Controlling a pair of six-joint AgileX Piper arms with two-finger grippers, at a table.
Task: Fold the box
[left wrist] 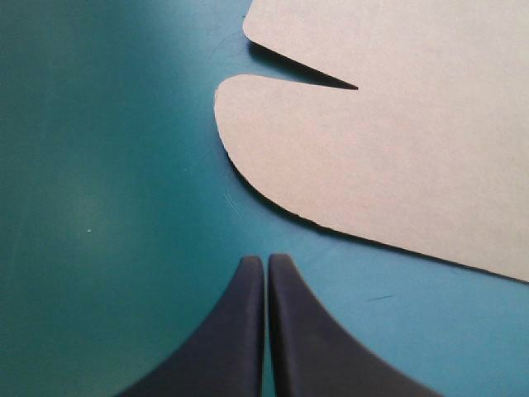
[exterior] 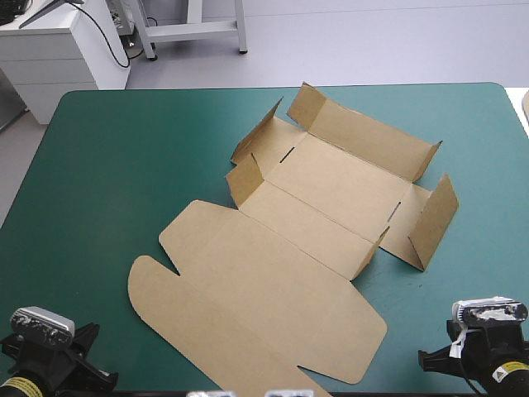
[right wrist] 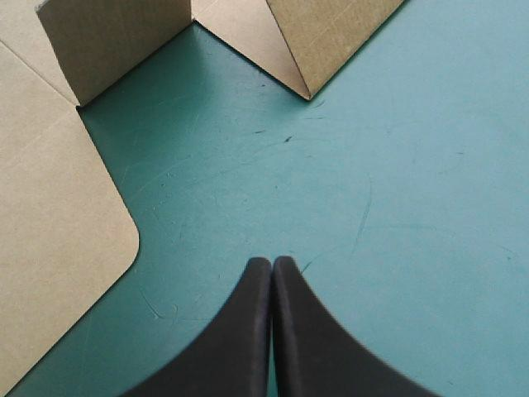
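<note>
Evidently no fold is in hand yet: the brown box (exterior: 281, 281) is spread across the middle of the teal-green table cover (exterior: 107, 165), lid flat at the near side, far wall (exterior: 364, 136) and right flap (exterior: 434, 219) only half raised. The left gripper (left wrist: 264, 260) is clenched on nothing, just short of the box's rounded lid corner. The right gripper (right wrist: 272, 260) is likewise clenched, beside the box's right edge. A wall probably needs raising next, so fingers must be opened first. The lid's nearest edge is cut off in the high view.
</note>
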